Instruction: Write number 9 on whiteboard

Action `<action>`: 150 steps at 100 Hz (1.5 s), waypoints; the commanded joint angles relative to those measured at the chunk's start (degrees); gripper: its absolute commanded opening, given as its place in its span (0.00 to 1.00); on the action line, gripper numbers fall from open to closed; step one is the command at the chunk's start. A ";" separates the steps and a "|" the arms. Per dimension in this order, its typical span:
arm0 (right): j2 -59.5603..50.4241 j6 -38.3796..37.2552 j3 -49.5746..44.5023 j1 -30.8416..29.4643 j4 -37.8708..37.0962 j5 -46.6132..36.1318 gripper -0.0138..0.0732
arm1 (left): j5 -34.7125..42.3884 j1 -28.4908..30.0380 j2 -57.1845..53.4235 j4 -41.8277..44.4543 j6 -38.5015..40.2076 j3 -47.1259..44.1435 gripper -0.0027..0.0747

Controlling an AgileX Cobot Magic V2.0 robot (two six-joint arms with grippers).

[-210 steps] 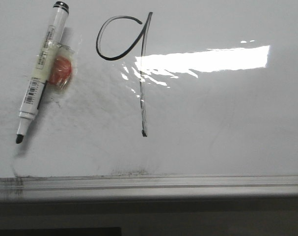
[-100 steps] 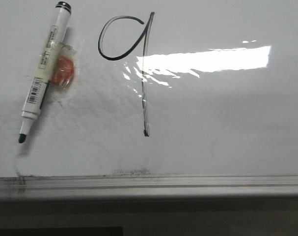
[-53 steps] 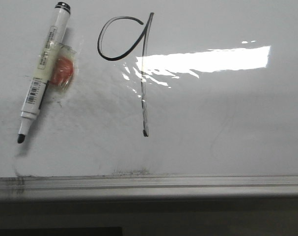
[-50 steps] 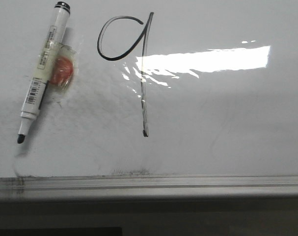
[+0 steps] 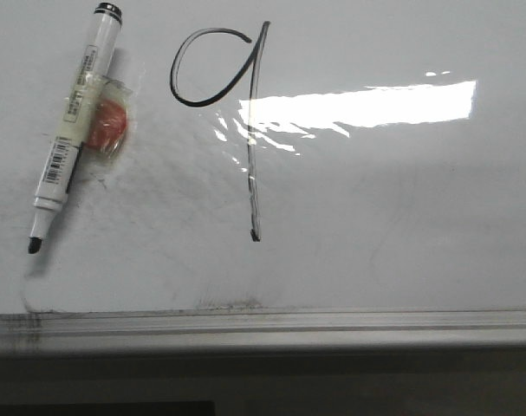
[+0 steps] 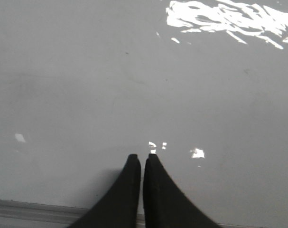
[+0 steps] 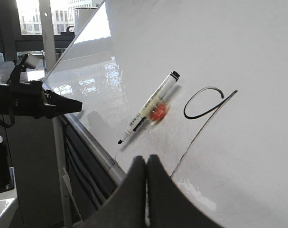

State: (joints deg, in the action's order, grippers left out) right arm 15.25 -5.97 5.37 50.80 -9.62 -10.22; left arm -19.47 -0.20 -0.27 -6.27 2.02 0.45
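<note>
Both our hands are closed and empty: the left hand (image 6: 142,159) over bare whiteboard (image 6: 87,85), the right hand (image 7: 146,161) off the board, nearer the 9 (image 7: 205,107), whose stem runs toward the rail (image 5: 332,322).

We're looking at what reads as an office or lab workspace here: a big glossy whiteboard (image 5: 401,199) with a grey metal rail (image 5: 263,325) along its edge fills the front view, smudged with old ink and carrying a hand-drawn number 9 (image 5: 232,113) beside a marker (image 5: 72,126) stuck on by a red pad (image 5: 108,123). Over on the right wrist view, windows (image 7: 37,19) show tall buildings outside, daylight glaring off the board, and a slim metal post (image 7: 56,118) beside it.
</note>
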 commanded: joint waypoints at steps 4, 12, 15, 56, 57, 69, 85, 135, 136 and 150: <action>0.42 0.48 1.47 -0.05 -0.59 -4.82 0.09 | 2.19 -0.05 -1.57 0.43 -0.09 -2.39 0.01; 0.42 0.48 1.47 -0.05 -0.59 -4.82 0.09 | 2.19 -0.05 -1.57 0.43 -0.09 -2.39 0.01; 0.42 0.48 1.47 -0.05 -0.59 -4.82 0.09 | 2.19 -0.05 -1.57 0.43 -0.09 -2.39 0.01; 0.42 0.48 1.47 -0.05 -0.59 -4.82 0.09 | 2.19 -0.05 -1.57 0.43 -0.09 -2.39 0.01; 0.42 0.48 1.47 -0.05 -0.59 -4.82 0.09 | 2.19 -0.05 -1.57 0.43 -0.09 -2.39 0.01; 0.29 0.48 -0.26 -2.78 -0.35 -10.11 0.09 | 2.19 -0.05 -1.57 0.43 -0.09 -2.39 0.01; -0.32 0.48 -5.37 -14.18 0.91 -29.01 0.09 | 2.19 -0.05 -1.57 0.43 -0.09 -2.39 0.01; -13.48 2.25 -6.68 -48.16 8.33 7.02 0.09 | 2.19 -0.05 -1.57 0.43 -0.09 -2.39 0.01; -13.64 3.49 -6.68 -48.46 9.62 7.67 0.09 | 2.19 -0.05 -1.57 0.43 -0.09 -2.39 0.01; -17.03 8.73 -6.68 -53.28 13.60 18.78 0.09 | 2.19 -0.05 -1.57 0.43 -0.09 -2.39 0.01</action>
State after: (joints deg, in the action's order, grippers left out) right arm -0.17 0.00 -0.70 -0.15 1.92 5.51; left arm -19.47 -0.20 -0.27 -6.14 1.93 0.45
